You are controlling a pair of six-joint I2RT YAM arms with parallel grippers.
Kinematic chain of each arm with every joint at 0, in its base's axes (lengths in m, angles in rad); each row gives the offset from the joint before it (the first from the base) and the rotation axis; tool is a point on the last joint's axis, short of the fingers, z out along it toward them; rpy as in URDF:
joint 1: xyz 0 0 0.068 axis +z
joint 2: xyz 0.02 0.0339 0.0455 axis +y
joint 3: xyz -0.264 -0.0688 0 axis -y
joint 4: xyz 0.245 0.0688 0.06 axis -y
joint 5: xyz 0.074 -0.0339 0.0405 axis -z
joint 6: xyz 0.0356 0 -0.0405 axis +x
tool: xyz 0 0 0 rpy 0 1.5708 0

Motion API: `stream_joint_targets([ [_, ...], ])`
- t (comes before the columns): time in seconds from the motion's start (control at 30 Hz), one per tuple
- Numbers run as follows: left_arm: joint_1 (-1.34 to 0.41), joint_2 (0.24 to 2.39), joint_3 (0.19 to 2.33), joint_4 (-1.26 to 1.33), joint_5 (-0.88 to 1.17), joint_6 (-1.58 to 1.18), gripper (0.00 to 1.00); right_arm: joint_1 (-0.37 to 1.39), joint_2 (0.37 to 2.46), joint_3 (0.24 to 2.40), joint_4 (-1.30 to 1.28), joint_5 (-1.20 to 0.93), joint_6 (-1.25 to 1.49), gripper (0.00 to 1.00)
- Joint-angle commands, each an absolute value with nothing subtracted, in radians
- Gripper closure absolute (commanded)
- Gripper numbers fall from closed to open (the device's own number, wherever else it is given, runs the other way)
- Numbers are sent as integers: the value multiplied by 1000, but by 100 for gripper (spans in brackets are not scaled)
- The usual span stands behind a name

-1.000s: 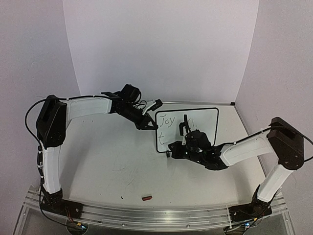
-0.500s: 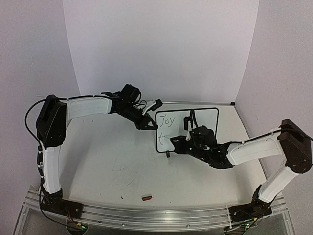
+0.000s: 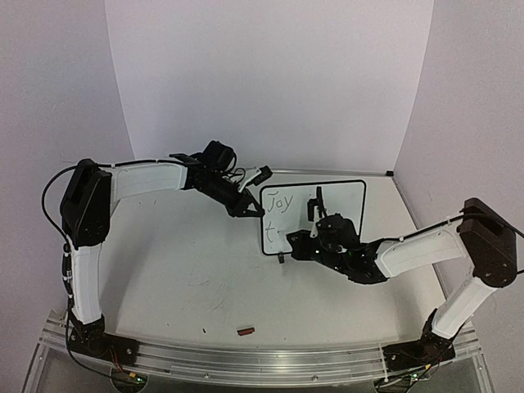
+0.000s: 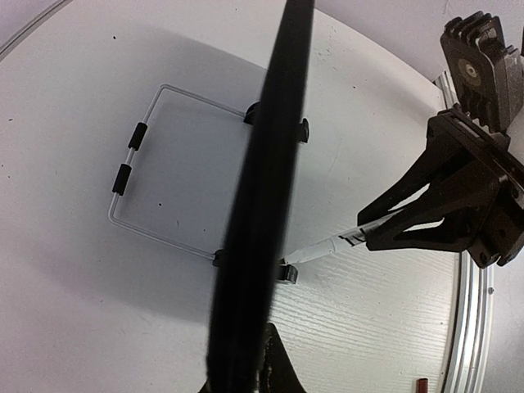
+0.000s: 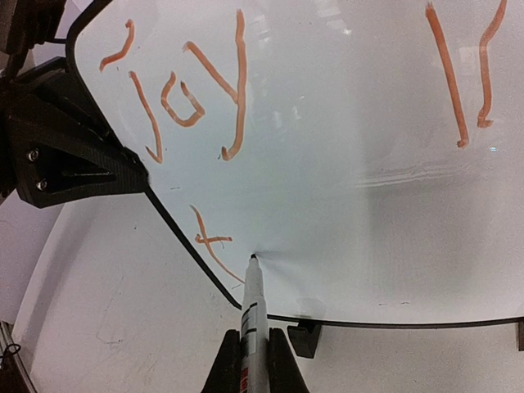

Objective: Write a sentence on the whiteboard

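Your right gripper [image 5: 248,342] clamps a marker [image 5: 252,304], tip on the whiteboard [image 5: 344,164]; your left gripper [image 3: 251,210] grips its left edge.

Here's the booth: a plain back wall [image 3: 270,82], pale and bare, meeting a left wall [image 3: 49,98] and a right wall [image 3: 475,98] that angle in towards it, all with a faint lavender cast. Below them a white table [image 3: 188,270] fills the floor of the scene, its top showing a fine wood-like grain in the left wrist view. A few dark scuffs [image 3: 201,282] mark it near the middle. Light is soft and even, shadows on the table faint and blurred. Along the near edge runs a ribbed metal rail [image 3: 262,360], and just behind it lies a small red piece [image 3: 245,331].
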State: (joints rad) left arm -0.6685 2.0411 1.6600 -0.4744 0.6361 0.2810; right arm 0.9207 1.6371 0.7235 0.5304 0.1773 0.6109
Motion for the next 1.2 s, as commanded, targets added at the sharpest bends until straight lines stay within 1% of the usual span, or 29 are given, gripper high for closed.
stream_joint_targets([
  [0.0, -664, 2013, 1636, -522, 583, 309, 100, 918, 1651, 757, 547, 209, 611, 100],
  [0.27, -664, 2013, 1636, -523, 583, 310, 100, 919, 1680, 786, 545, 166, 581, 100],
  [0.63, -664, 2010, 1637, -523, 581, 311, 100, 918, 1709, 773, 490, 175, 611, 100],
  [1.17, -664, 2013, 1637, -523, 584, 310, 100, 918, 1629, 777, 444, 255, 588, 100],
])
